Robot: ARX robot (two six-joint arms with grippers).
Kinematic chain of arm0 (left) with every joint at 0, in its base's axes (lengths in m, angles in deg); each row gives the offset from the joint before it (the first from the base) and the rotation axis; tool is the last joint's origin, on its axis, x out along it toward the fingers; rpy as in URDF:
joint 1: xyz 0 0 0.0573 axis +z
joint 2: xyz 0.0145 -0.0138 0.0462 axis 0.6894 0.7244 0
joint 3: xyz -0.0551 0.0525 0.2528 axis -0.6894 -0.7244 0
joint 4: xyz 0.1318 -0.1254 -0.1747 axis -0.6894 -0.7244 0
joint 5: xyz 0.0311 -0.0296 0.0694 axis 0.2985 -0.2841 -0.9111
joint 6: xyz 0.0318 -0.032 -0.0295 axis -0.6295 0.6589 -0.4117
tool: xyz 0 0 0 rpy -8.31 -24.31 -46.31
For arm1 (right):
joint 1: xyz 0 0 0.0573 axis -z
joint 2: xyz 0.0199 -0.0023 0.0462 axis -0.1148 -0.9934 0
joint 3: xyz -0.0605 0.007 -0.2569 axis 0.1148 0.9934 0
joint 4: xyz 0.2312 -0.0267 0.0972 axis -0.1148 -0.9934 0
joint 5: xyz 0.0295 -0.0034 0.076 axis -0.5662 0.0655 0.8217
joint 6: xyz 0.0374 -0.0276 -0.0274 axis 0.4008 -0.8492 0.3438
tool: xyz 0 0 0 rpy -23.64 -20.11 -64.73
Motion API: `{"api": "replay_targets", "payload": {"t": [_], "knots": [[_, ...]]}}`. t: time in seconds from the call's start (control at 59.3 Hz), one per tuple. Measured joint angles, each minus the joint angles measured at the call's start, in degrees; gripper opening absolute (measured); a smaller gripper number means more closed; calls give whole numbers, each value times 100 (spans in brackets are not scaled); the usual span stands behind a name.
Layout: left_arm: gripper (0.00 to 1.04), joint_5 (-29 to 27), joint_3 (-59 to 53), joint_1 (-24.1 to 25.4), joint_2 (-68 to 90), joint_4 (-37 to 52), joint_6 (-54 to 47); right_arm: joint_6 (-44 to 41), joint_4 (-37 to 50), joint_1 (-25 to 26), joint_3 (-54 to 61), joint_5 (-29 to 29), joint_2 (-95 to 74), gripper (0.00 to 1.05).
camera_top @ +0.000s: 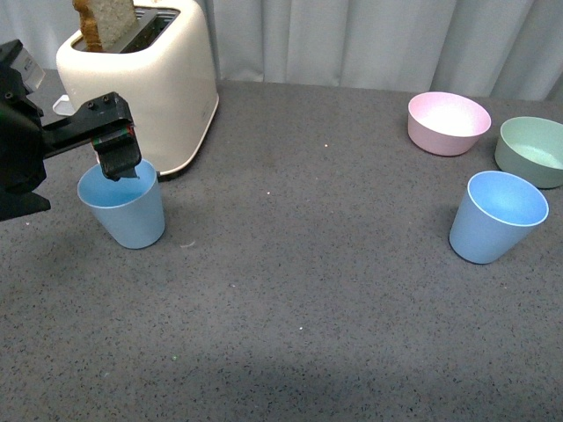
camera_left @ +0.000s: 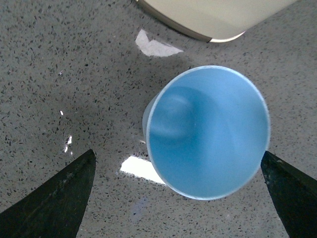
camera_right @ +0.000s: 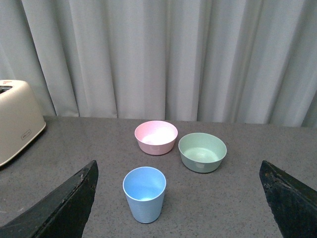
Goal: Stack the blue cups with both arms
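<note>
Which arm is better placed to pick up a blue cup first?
Left: the left gripper hangs open over the cup by the toaster, fingers either side; the right gripper sits well back from the other cup.

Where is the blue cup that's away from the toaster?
In the front view the cup stands upright on the right side of the table, just in front of the green bowl and near the pink bowl.
</note>
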Motion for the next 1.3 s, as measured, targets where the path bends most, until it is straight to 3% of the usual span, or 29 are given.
{"api": "replay_targets", "payload": {"t": [0.152,0.405,0.742,0.894,1.063,1.299], "knots": [[97,4,205,116,426,-13,20,0,0,0,0,0,0,95],[52,129,404,157,643,-278,39,0,0,0,0,0,0,95],[3,153,417,127,638,-396,195,0,0,0,0,0,0,95],[4,111,470,-109,568,-553,214,0,0,0,0,0,0,95],[4,-74,1182,-955,780,-826,380,-2,0,0,0,0,0,95],[4,-221,2068,-1628,1403,-1305,529,0,0,0,0,0,0,95]]}}
